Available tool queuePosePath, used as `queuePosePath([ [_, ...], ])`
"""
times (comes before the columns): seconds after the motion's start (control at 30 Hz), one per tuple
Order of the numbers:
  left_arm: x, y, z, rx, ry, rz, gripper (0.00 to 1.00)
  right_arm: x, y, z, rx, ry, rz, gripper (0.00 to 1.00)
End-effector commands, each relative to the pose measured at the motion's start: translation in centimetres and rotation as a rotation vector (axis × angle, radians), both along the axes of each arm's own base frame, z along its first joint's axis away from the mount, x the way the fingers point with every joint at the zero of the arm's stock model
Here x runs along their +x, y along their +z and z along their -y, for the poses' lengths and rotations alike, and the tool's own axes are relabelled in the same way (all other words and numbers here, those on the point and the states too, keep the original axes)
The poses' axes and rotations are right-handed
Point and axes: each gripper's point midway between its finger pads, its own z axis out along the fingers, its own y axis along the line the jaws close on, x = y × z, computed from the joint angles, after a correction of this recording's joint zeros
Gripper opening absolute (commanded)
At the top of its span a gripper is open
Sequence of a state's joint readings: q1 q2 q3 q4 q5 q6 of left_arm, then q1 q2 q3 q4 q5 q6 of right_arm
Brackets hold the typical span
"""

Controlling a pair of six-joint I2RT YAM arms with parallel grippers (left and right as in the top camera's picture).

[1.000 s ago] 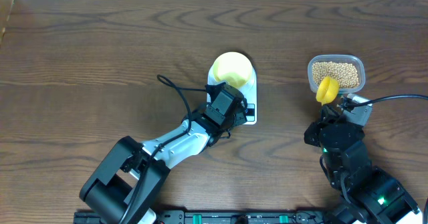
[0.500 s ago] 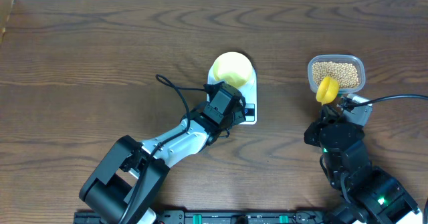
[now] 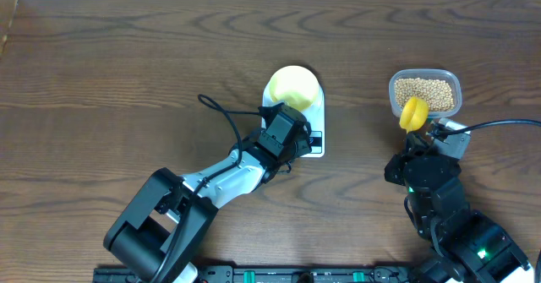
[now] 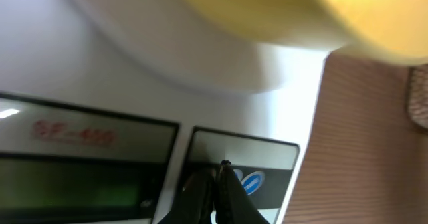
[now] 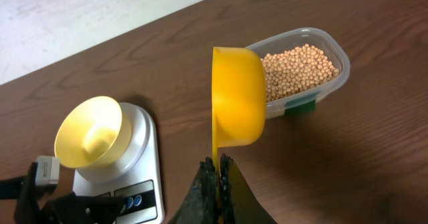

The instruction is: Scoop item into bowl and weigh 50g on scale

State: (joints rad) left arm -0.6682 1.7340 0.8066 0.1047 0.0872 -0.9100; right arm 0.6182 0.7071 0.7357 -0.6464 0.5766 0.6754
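Hardly anything is moving since 1 second ago. Beans (image 3: 425, 93) are lying in the clear tub (image 3: 457, 87), just beside the scoop (image 3: 413, 114) that the right gripper (image 5: 219, 167) is pinching by its handle. Bare table (image 3: 363, 148) is lying between tub and scale (image 3: 316, 121). Left gripper (image 4: 217, 174), fingers pressed together, is pointing at the scale's buttons (image 4: 254, 182), below the bowl (image 3: 292, 87).

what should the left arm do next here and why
Probably press the shut left gripper onto the button panel of the white rectangular digital scale. Its tip sits right by the blue button, and the small pale yellow bowl on the platform looks empty, so zeroing first seems sensible. The right gripper holds the yellow plastic scoop by the beige beans.
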Motion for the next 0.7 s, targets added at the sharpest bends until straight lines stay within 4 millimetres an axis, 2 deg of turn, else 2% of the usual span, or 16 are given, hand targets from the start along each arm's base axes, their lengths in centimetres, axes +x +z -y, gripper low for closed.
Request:
queuePosePath([
  [0.0,-0.3,-1.4,-0.1,0.008,0.005,-0.042,0.08,0.1,0.3,0.5,-0.019,-0.018,0.011,0.01],
  [0.1,0.0,-1.5,-0.4,0.006,0.014,-0.044,0.07,0.1,0.3,0.5,-0.019,-0.018,0.011,0.01],
  [0.23,0.5,-0.2,-0.2,-0.009,0.005,-0.007,0.07,0.1,0.3,0.5,-0.019,-0.018,0.01,0.01],
  [0.43,0.9,4.2,0.1,-0.037,-0.042,0.094,0.07,0.1,0.3,0.5,-0.019,-0.018,0.011,0.01],
  [0.47,0.5,5.4,-0.2,-0.042,-0.042,0.102,0.07,0.1,0.3,0.5,-0.018,-0.018,0.012,0.01],
  [0.57,-0.3,7.4,-0.8,-0.023,-0.078,0.13,0.07,0.1,0.4,0.5,-0.017,-0.018,0.013,0.01],
  [0.6,-0.9,8.7,-1.3,0.001,-0.121,0.166,0.07,0.1,0.4,0.5,-0.017,-0.018,0.013,0.01],
  [0.67,-1.4,10.1,-1.8,0.034,-0.171,0.215,0.07,0.1,0.4,0.5,-0.017,-0.018,0.014,0.01],
])
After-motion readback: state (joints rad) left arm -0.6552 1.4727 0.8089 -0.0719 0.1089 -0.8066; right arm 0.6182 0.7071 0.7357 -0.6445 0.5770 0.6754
